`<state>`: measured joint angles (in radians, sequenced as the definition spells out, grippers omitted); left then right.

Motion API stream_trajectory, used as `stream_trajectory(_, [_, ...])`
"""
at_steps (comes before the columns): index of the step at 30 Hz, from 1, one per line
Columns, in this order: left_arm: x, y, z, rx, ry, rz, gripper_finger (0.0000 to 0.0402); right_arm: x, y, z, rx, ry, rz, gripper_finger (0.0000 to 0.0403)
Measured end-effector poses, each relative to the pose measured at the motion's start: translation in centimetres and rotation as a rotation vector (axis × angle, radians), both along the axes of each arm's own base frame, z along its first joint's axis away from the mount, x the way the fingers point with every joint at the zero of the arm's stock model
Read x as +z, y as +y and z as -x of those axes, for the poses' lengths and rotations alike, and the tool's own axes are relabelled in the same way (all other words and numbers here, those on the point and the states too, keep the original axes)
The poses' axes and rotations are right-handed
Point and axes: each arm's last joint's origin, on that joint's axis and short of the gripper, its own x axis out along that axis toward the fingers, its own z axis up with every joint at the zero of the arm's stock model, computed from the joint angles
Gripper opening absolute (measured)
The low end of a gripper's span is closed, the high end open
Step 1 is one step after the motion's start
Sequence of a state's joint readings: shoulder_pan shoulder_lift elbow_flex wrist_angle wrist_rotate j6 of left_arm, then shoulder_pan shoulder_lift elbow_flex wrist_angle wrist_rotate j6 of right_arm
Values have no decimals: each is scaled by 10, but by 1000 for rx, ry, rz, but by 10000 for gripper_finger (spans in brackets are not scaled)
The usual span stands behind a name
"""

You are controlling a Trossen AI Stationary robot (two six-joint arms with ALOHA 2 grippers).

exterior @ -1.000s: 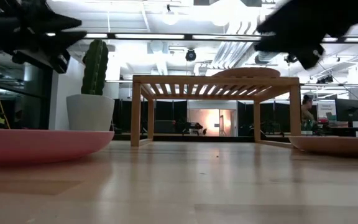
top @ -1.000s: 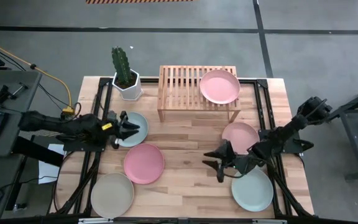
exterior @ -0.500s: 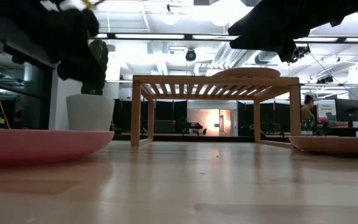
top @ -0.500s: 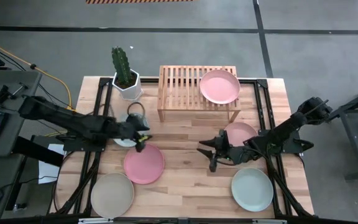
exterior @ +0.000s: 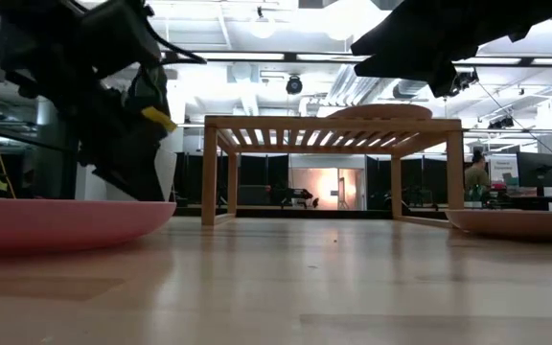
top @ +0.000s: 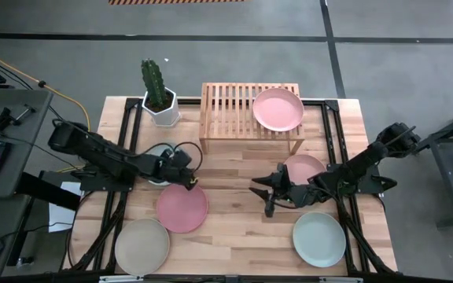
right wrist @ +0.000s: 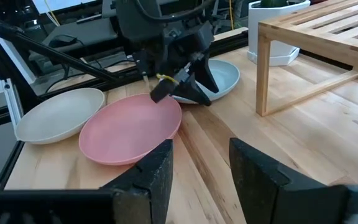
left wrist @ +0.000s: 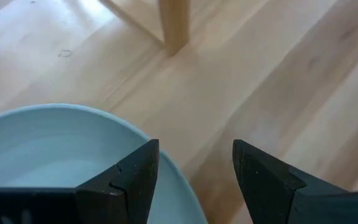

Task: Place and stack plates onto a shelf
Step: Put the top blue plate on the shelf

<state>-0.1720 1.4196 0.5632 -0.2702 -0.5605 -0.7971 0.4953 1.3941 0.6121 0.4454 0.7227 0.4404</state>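
The pale blue plate (top: 157, 149) lies on the table at the left, mostly under my left arm. My left gripper (top: 187, 180) is open at its right rim (left wrist: 166, 165), tipped down, one finger over the plate's inside and one over the bare table. My right gripper (top: 264, 196) is open and empty above the table's middle. One pink plate (top: 278, 108) rests on the wooden shelf (top: 230, 106). A second pink plate (top: 182, 206), a third (top: 303, 167), the beige plate (top: 141, 245) and the pale green plate (top: 318, 238) lie flat on the table. My left gripper's open fingers (right wrist: 197, 92) come slanting down at the pale blue plate's right rim (right wrist: 219, 84) and straddle it. I cannot tell whether they touch the rim. The plate lies flat on the table.
A white pot with a cactus (top: 160, 98) stands left of the shelf, just behind the blue plate. The shelf's left half (top: 225, 102) is bare slats. Black frame rails (top: 128, 134) run along the table's left and right sides.
My left gripper has gone toward the table's right edge across the pale blue plate, tipped downward and come down to its right rim. My right gripper has gone a little toward the left and far edges, away from the green plate, then kept still.
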Motion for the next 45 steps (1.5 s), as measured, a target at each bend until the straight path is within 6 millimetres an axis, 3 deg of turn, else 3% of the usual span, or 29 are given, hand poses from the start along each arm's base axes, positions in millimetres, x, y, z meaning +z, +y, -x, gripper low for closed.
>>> stream_trajectory(13, [-4,12,10,111,83,-24,193,0,0,0,0,0,0,139])
stream_trajectory(37, [-7,9,15,192,84,100,190,0,0,0,-1,1,-5,139])
stream_trajectory(41, [-7,10,15,174,99,77,157,0,0,0,-1,1,-5,139])
stream_trajectory(45, [-7,10,16,162,113,72,86,0,0,0,-1,1,-5,139])
